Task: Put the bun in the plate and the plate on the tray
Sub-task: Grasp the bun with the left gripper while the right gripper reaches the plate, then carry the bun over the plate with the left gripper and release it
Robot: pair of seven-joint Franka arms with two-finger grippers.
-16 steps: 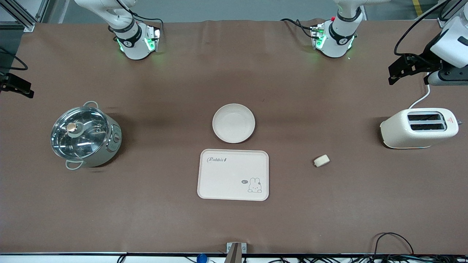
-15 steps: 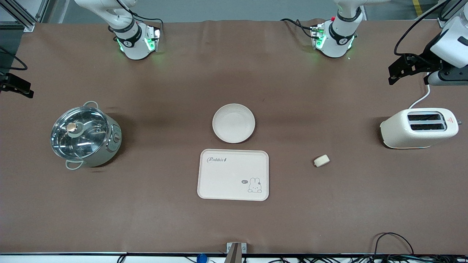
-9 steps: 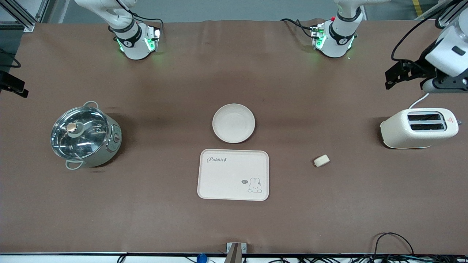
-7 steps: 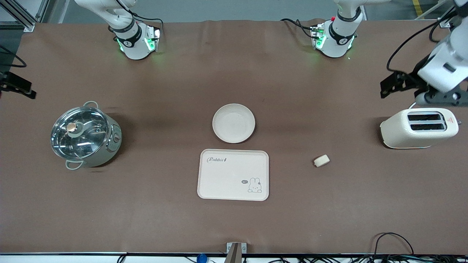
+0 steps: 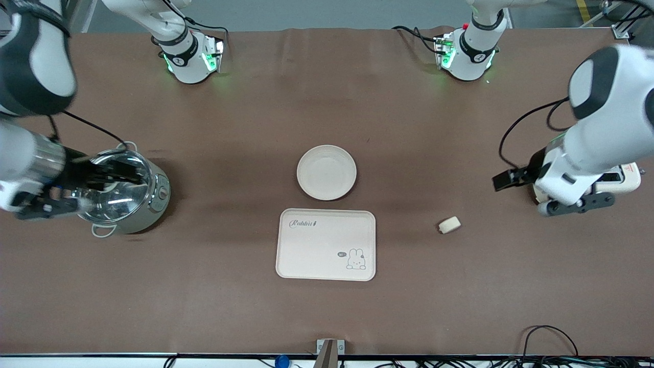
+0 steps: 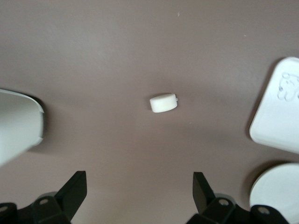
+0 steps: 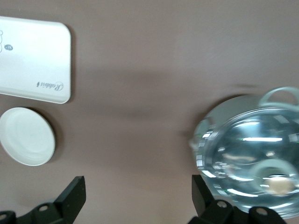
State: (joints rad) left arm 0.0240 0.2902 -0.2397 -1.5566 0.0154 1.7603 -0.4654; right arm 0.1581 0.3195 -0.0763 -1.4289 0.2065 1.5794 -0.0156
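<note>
The bun [image 5: 449, 225] lies on the brown table, toward the left arm's end from the tray [image 5: 326, 244]. The empty plate [image 5: 327, 172] sits just farther from the front camera than the tray. My left gripper [image 5: 506, 180] is open and empty, in the air over the table between the bun and the toaster. In the left wrist view the bun [image 6: 163, 103] lies ahead of the gripper [image 6: 140, 193]. My right gripper [image 5: 120, 174] is open and empty, in the air by the pot. In the right wrist view the gripper [image 7: 138, 193] has the tray [image 7: 32, 58] and plate [image 7: 25, 136] off to one side.
A white toaster [image 5: 631, 179], mostly hidden by the left arm, stands at the left arm's end; it also shows in the left wrist view [image 6: 16, 123]. A steel pot with a glass lid [image 5: 133, 204] stands at the right arm's end; it also shows in the right wrist view [image 7: 252, 158].
Both arms have swung in from the table's ends. The left gripper came down past the toaster toward the bun; the right gripper came in over the pot. Nothing on the table moved.
</note>
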